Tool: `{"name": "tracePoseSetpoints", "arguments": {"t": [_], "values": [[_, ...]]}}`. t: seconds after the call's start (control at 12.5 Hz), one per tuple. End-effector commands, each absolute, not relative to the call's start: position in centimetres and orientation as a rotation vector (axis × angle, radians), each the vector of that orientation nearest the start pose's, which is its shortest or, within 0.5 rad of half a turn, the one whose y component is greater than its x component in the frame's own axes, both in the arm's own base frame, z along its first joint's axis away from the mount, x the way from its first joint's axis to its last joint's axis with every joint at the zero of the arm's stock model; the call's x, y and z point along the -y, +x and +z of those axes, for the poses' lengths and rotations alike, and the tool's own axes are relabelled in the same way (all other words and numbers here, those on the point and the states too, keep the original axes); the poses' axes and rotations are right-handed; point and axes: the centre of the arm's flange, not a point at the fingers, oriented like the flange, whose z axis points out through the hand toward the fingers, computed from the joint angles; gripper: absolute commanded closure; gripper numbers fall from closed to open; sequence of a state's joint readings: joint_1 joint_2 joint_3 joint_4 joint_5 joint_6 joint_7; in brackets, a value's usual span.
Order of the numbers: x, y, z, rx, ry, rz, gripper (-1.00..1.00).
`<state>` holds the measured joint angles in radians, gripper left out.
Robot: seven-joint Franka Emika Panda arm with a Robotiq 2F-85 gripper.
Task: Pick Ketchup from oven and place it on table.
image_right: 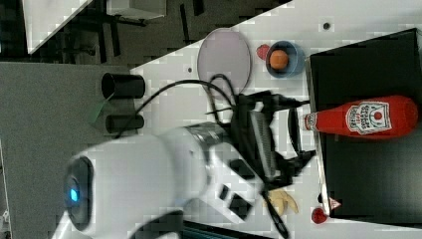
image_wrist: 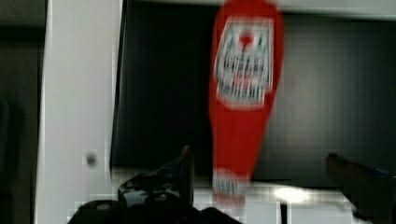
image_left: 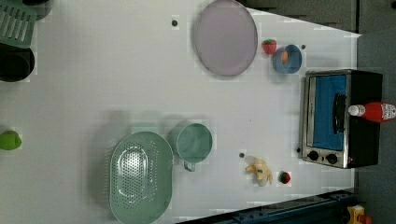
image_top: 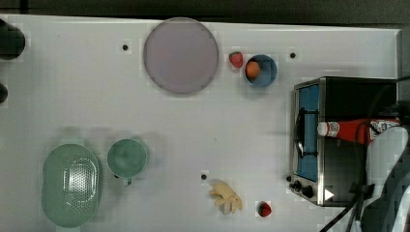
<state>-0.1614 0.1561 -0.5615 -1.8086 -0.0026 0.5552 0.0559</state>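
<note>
On the oven's (image_top: 345, 140) black top, at the top view's right, the Ketchup (image_top: 355, 129) lies on its side, white cap pointing toward the oven's glass door and just overhanging the front edge. In the left view the bottle (image_left: 373, 112) lies across the roof the same way, cap above the dark door handle.

The claw (image_wrist: 261, 170) is spread wide and holds nothing — in the wrist view its two dark fingers (image_wrist: 180, 170) stand to either side of the bottle's (image_wrist: 243, 93) cap end, with clear gaps between them and the red plastic. Neither finger touches the oven roof. In the right view the arm (image_right: 164, 174) reaches in from the right view's left, and the claw (image_right: 293, 134) sits just off the oven's (image_right: 368, 174) front edge, close to the cap of the bottle (image_right: 361, 118).

The table (image_top: 72, 96) carries the rest: a grey plate (image_top: 180, 55) far back, a strawberry (image_top: 236, 59) beside a blue bowl (image_top: 263, 72) with an orange ball in it, a green colander (image_top: 71, 184) and green cup (image_top: 126, 158) at the top view's lower left, and a banana (image_top: 225, 196) and second strawberry (image_top: 263, 209) near the oven's knobs.
</note>
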Motion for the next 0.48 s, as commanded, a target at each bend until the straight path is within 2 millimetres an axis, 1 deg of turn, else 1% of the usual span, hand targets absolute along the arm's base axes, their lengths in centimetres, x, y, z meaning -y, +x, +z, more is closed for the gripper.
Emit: {"name": "tracePoseSetpoints", "arguments": {"t": [0.08,0.24,0.48], "values": [[40.9,47.6,44.6,-2.259,-2.326,-0.220,-1.00],[41.8,47.3,42.9,-2.292,-2.205,-0.176,-1.00],[42.3,47.4,40.7,-2.318,-2.173,-0.139,-1.00]]}}
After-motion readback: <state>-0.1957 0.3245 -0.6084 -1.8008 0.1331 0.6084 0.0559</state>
